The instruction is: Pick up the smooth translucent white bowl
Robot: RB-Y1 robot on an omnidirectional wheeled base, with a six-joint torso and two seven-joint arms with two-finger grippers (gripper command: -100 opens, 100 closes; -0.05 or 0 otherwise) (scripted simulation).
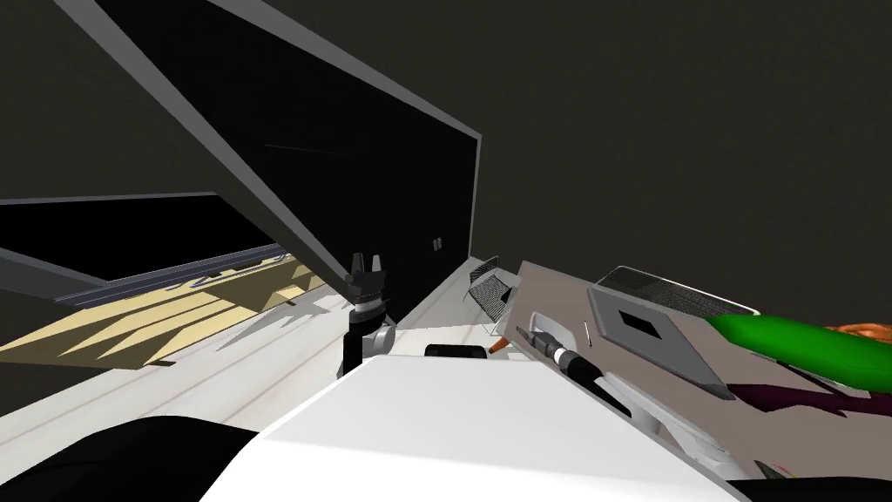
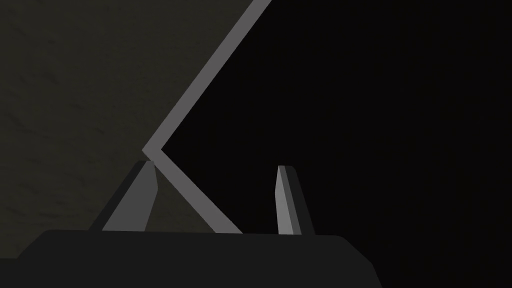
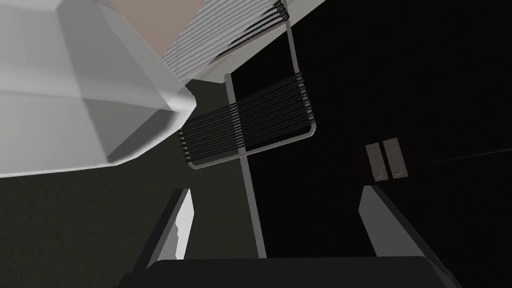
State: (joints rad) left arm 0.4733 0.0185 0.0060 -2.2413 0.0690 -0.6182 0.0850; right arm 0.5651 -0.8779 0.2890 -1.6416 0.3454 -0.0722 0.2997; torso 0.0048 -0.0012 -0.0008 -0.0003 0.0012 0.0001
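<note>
Your left gripper (image 2: 216, 166) is raised on the left, fingers apart, nothing between them. Right of it, a wire rack (image 3: 250, 125) sits at the counter's (image 1: 557, 301) far end. Your right gripper (image 3: 277, 190) faces that rack, jaws wide and empty. I can't tell where the bowl is.

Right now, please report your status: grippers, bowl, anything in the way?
Left gripper open, empty. Right gripper open, empty, facing a wire rack. Bowl not yet gripped.
</note>
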